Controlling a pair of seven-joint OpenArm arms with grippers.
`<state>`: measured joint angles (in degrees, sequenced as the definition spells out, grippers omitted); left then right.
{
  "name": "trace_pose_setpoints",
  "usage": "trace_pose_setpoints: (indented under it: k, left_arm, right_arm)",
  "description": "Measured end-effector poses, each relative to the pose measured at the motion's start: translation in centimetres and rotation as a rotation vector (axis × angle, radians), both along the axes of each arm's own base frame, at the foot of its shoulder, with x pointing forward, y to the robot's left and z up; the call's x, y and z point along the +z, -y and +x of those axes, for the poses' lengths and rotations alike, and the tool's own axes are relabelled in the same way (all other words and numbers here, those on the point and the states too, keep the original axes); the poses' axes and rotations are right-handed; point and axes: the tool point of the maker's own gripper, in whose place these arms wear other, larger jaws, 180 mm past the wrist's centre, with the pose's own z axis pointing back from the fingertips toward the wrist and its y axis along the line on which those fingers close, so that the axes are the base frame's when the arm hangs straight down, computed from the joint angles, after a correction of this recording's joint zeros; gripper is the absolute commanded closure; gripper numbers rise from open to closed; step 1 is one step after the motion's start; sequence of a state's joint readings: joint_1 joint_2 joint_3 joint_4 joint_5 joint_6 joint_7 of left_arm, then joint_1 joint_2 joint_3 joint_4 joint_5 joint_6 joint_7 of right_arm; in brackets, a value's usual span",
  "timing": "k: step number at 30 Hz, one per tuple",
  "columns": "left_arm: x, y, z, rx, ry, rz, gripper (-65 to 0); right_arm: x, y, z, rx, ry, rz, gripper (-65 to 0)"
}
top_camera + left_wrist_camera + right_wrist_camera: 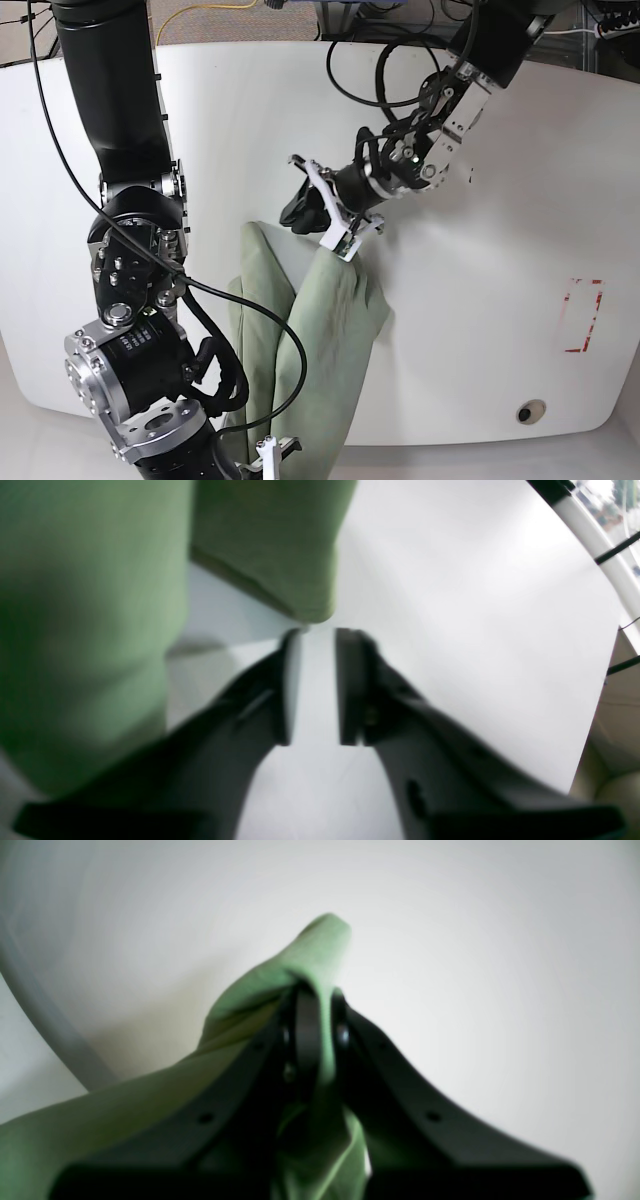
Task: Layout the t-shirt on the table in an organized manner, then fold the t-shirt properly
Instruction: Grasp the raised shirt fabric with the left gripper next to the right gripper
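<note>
Now the empty left gripper hovers over the edge of the t-shirt (75, 630).

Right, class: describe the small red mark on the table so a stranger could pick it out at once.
Start with the white table in the base view and follow its surface towards the picture's right edge, away from the green t-shirt. There sits a thin red rectangle outline, upright and unfilled. Unlike the dark round grommet hole below it, it is flat, coloured and angular.
</note>
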<state>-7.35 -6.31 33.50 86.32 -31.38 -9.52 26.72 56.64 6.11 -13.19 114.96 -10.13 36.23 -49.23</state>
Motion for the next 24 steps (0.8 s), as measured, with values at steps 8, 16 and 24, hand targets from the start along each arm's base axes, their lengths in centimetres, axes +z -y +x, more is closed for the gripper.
trace_pose_setpoints:
  k: [8, 16, 24]
  left_arm:
    - [-0.8, 1.8, 0.9, 0.003, -0.047, -0.011, -39.7]
    - [-2.9, 4.2, 2.1, 0.016, -0.133, -0.006, -39.7]
    - [-4.5, 6.2, 3.8, 0.022, -0.161, 0.068, -40.0]
  right_arm:
    - [0.0, -0.2, 0.0, 0.004, 0.000, 0.002, 0.0]
    - [0.0, -0.1, 0.0, 0.004, -0.001, 0.002, 0.0]
    - [0.0, -0.2, -0.1, 0.006, -0.001, 0.003, 0.0]
